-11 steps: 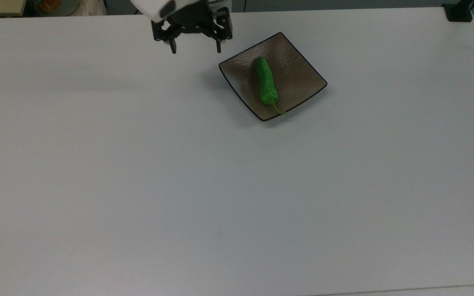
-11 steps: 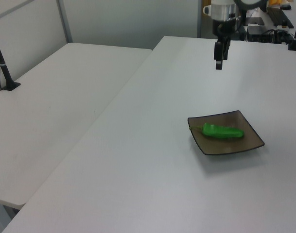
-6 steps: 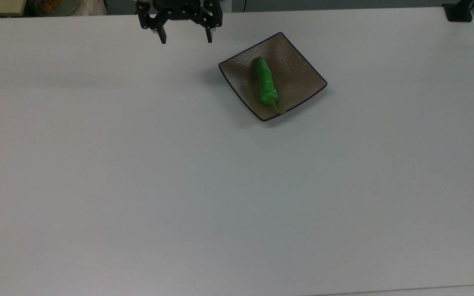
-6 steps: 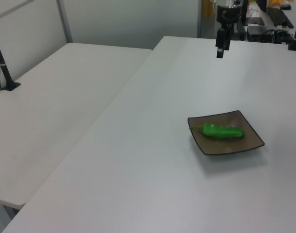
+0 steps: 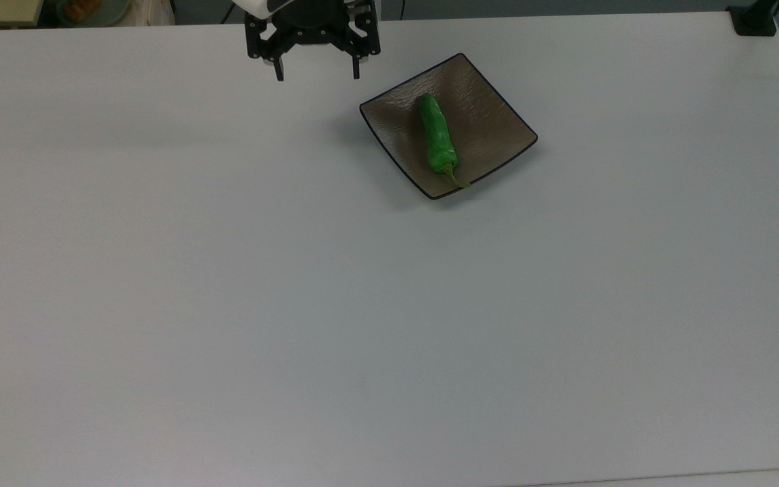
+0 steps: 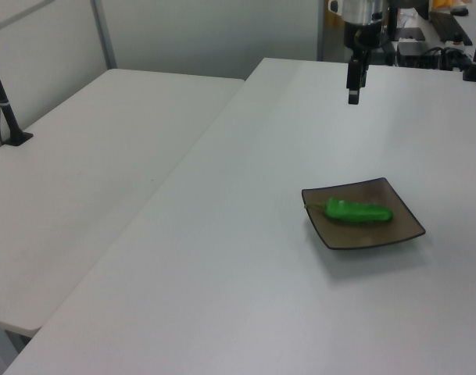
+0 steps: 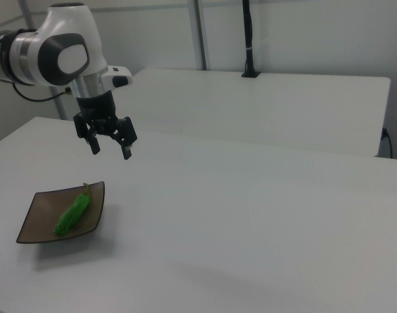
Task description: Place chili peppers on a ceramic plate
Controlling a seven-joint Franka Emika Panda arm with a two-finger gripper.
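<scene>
Since the chili pepper (image 5: 437, 139) lies on the ceramic plate (image 5: 491, 115), the gripper (image 5: 317, 72) hangs spread apart and empty, up at the top view's left.

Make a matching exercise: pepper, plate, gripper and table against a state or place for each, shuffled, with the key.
Things
1. pepper
2. plate
3. gripper
4. table

States or places
A. open, above the table, holding nothing
B. lying on the plate
C. white, with the plate resting on it
D. square, brownish grey, black rim

Pairs: 1-B, 2-D, 3-A, 4-C
</scene>
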